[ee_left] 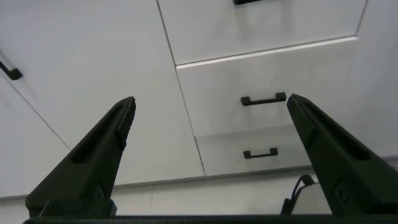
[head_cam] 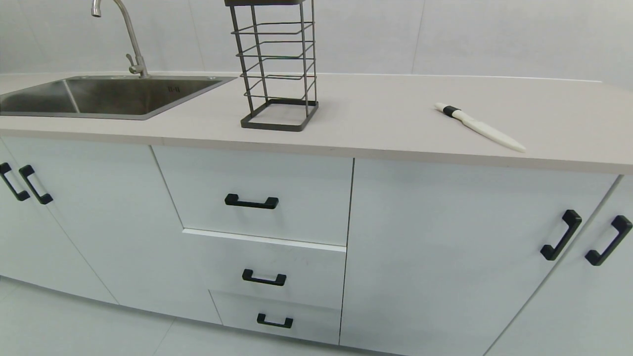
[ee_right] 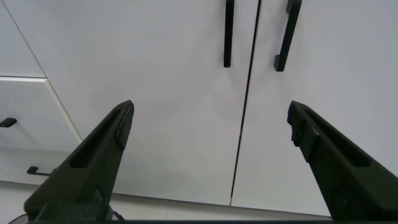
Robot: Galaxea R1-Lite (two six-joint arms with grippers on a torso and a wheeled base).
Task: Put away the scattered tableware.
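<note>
The knife [head_cam: 478, 126] is lying flat on the bench [head_cam: 376, 113], probably light, rigid and slick, best grasped near its black band, while the left gripper [ee_left: 211, 102] and right gripper [ee_right: 211, 106] are gaping.

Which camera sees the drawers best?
The head view: all three drawers, handles included. The left wrist view shows the lower two plus part of the top; the right wrist view catches just their edge.

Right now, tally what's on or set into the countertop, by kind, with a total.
Knife: 1
Wire rack: 1
Sink: 1
Faucet: 1
Total: 4
</note>
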